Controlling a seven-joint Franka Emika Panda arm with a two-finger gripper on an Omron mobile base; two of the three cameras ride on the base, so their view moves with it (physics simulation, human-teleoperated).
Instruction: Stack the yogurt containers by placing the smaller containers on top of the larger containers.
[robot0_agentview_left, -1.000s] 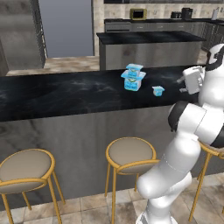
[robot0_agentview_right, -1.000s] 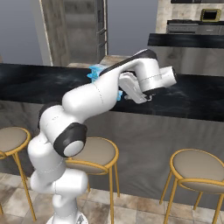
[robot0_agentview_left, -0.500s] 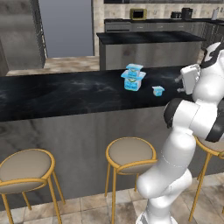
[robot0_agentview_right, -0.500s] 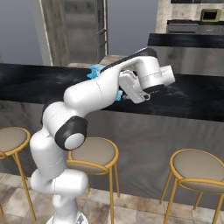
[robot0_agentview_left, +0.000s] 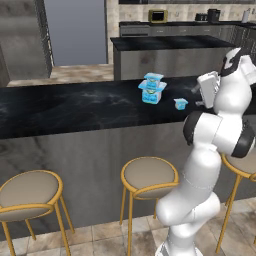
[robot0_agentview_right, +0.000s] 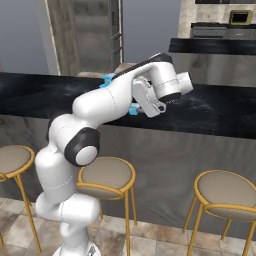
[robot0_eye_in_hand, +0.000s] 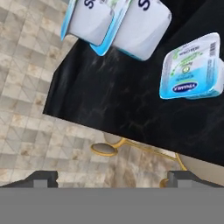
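Note:
On the black counter (robot0_agentview_left: 75, 107) the medium yogurt container (robot0_agentview_left: 153, 78) sits on top of the biggest one (robot0_agentview_left: 151, 95). The tiny container (robot0_agentview_left: 180, 103) stands alone on the counter, to the right of the stack. My gripper (robot0_agentview_left: 201, 94) hovers just right of the tiny cup, above the counter's front edge, open and holding nothing. In the hand view the tiny cup (robot0_eye_in_hand: 192, 68) shows its printed lid at the upper right, ahead of the open gripper (robot0_eye_in_hand: 113, 179). The stacked pair (robot0_eye_in_hand: 142, 26) (robot0_eye_in_hand: 89, 19) lies along the top edge. My gripper (robot0_agentview_right: 155, 108) points sideways, to the left.
Round bar stools (robot0_agentview_left: 149, 174) (robot0_agentview_left: 30, 192) stand on the tiled floor in front of the counter, below my hand. A second dark counter (robot0_agentview_left: 165, 42) with a microwave (robot0_agentview_left: 157, 16) runs behind. My own arm hides most of the cups in the right base view.
The hand has edged slightly left toward the tiny cup. The jaws stay open and the cups have not moved.

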